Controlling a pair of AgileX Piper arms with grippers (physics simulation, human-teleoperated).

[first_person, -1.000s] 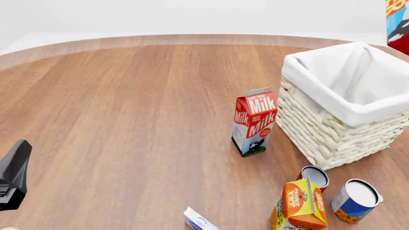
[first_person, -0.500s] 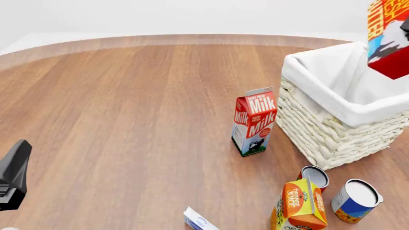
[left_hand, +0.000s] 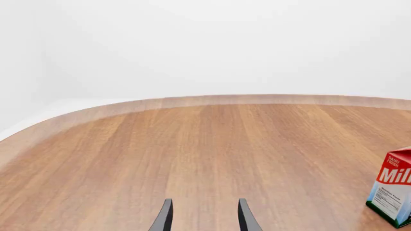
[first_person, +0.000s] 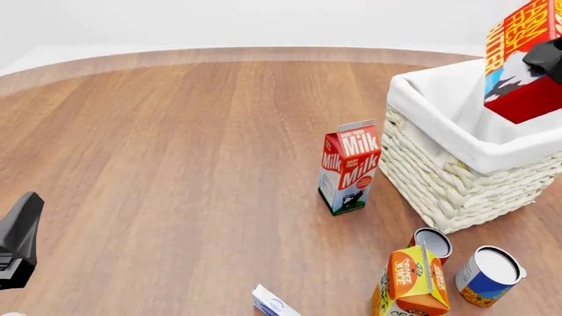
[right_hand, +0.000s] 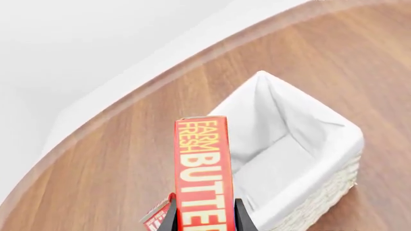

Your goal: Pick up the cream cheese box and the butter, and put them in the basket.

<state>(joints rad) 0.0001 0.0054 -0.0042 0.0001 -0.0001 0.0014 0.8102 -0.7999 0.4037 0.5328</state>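
The butter (first_person: 520, 62), a red carton with orange lettering, hangs tilted in the air over the far right side of the basket (first_person: 457, 184). My right gripper (first_person: 544, 58) is shut on it. In the right wrist view the butter (right_hand: 201, 178) stands between the two fingers of the right gripper (right_hand: 205, 222), above the basket's white liner (right_hand: 276, 115). The cream cheese box (first_person: 274, 305) lies at the table's front edge, partly cut off. My left gripper (first_person: 18, 240) sits low at the left edge and is open (left_hand: 204, 219) with nothing between its fingers.
A milk carton (first_person: 349, 174) stands just left of the basket and shows in the left wrist view too (left_hand: 393, 192). An orange juice carton (first_person: 412, 284), a small can (first_person: 432, 242) and a white-topped blue-and-yellow can (first_person: 488, 275) cluster at the front right.
The right gripper has brought the butter leftward and lower, from the top right corner to over the basket. The left arm has not moved.
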